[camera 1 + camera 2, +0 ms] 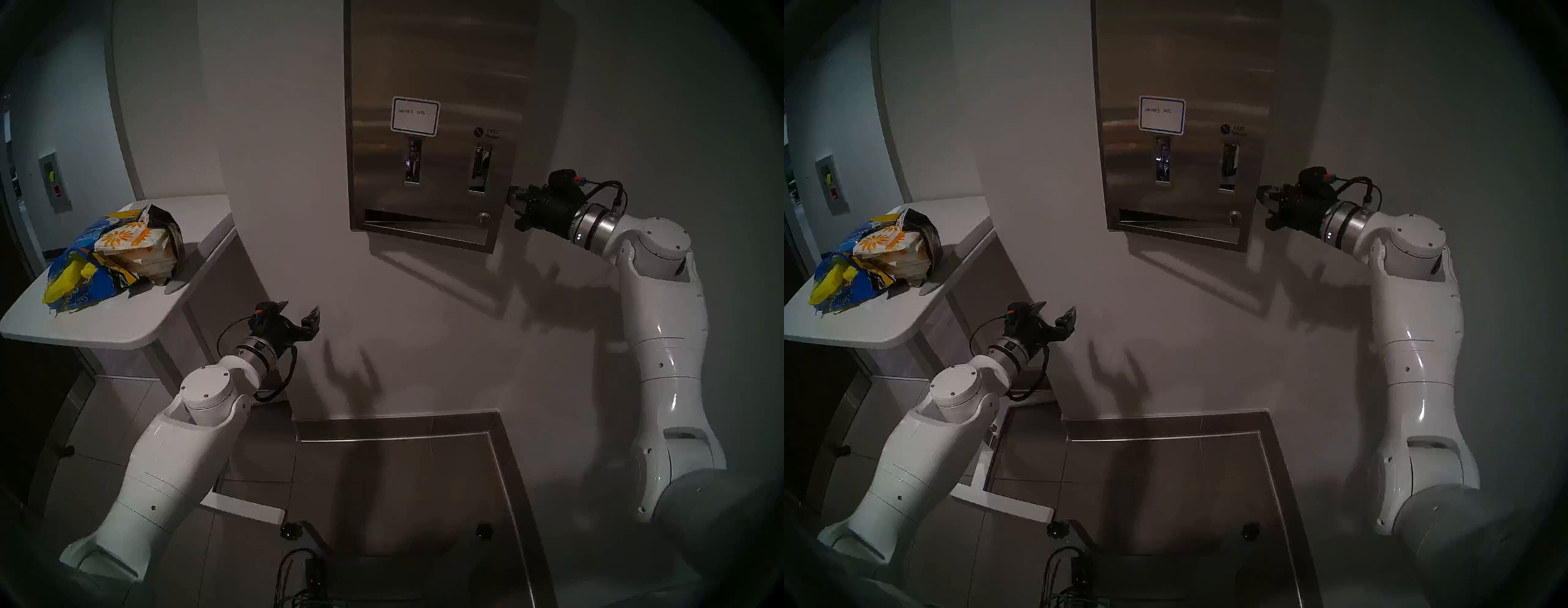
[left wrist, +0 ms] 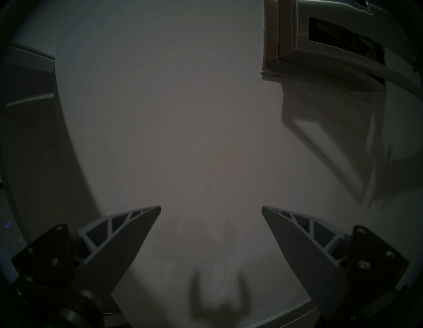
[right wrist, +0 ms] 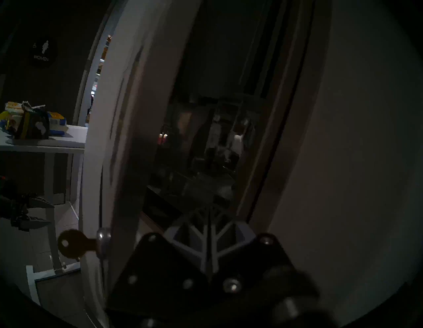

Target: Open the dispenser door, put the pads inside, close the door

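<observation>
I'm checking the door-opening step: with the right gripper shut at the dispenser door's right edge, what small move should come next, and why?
Probably ease the shut right gripper further in behind the right edge of the dispenser door, then lever the door outward. The right wrist view shows the door already slightly ajar, with the key in its lock, the fingertips at the gap. The pads wait on the side table.
</observation>
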Robot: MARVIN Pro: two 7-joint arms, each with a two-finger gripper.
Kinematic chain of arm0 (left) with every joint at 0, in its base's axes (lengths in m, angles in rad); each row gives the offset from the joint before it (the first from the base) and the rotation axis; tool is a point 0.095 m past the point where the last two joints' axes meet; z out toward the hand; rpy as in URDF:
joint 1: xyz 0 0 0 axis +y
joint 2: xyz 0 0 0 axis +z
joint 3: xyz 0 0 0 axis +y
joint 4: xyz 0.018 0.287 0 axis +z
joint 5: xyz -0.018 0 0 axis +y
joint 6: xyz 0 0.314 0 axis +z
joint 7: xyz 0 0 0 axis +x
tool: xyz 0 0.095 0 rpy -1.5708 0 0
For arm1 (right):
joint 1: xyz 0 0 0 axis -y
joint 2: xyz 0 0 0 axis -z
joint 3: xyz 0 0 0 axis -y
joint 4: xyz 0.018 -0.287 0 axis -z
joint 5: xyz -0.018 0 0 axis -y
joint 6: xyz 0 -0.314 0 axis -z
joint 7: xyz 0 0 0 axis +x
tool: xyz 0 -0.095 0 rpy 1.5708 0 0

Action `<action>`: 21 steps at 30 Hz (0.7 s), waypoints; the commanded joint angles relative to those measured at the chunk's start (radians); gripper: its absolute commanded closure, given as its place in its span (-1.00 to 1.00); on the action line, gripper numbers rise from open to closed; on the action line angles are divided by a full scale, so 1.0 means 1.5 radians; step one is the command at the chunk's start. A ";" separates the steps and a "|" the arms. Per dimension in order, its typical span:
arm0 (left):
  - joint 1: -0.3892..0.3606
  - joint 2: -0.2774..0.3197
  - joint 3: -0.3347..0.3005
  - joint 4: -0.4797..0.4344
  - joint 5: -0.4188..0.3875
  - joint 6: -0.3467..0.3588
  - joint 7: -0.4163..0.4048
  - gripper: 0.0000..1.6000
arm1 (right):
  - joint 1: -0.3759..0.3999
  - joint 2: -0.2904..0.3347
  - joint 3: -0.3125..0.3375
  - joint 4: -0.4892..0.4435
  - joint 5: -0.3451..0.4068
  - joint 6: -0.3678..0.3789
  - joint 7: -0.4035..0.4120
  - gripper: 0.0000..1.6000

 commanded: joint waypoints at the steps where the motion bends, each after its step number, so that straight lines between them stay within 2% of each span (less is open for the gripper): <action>1: -0.018 -0.001 -0.005 -0.020 0.001 -0.008 0.001 -1.00 | 0.040 0.014 0.009 -0.035 0.017 0.007 0.024 1.00; 11: -0.018 -0.001 -0.005 -0.020 0.001 -0.008 0.001 -1.00 | 0.059 0.014 0.001 -0.062 0.038 0.060 0.074 1.00; 21: -0.019 -0.001 -0.004 -0.020 0.000 -0.008 0.001 -1.00 | 0.084 -0.010 -0.009 -0.094 0.074 0.131 0.115 1.00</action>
